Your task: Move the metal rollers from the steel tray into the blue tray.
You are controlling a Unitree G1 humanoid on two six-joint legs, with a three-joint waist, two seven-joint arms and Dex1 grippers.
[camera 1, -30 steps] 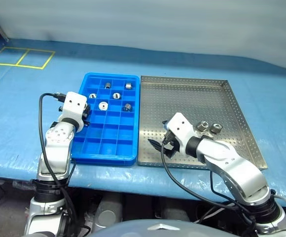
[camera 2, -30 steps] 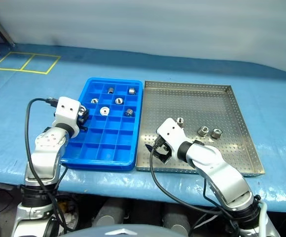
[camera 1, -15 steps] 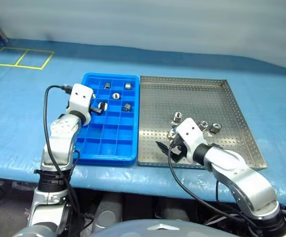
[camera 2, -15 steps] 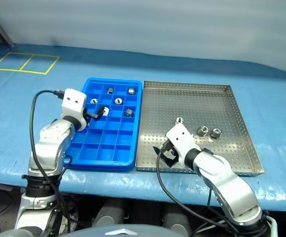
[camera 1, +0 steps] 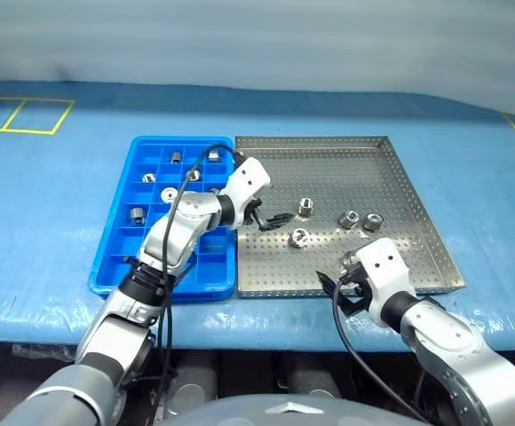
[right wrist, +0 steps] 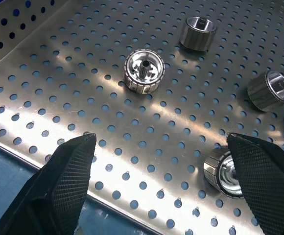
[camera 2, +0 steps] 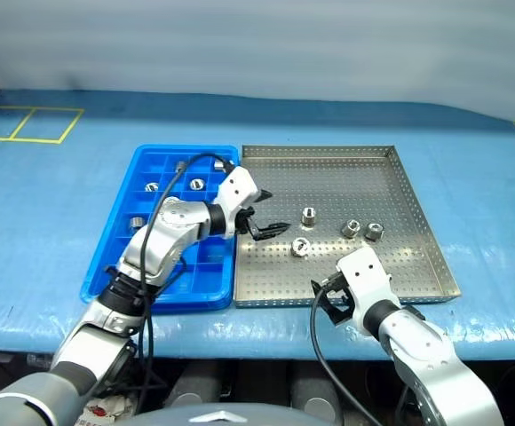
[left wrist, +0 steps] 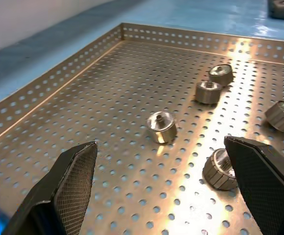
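Steel, grey and perforated, forms the steel tray on the blue-covered table, with the blue tray touching its left rim. Left eye view: five metal rollers lie loose on the steel tray, one beside the left hand, one just nearer the robot, two close together farther right, and one partly hidden beside the right hand; the first stands with its bore upward, while the axes of the others are too small to read. Several more rollers sit singly in far compartments of the blue tray, and its near compartments hold nothing. The left arm reaches across the blue tray, its hand low over the left part of the steel tray, fingers spread and holding nothing. The right hand hangs at the near rim of the steel tray, fingers likewise apart and unloaded. Right eye view: the same layout, with the left fingertips just beside the nearer roller. Left wrist view: between the wide-spread fingers, one roller stands upright, bore up, two lie tilted beyond it, and one lies on its side near the other finger. Right wrist view: a ribbed roller lies on its side, bore toward the camera, others are scattered around it, one beside a finger.
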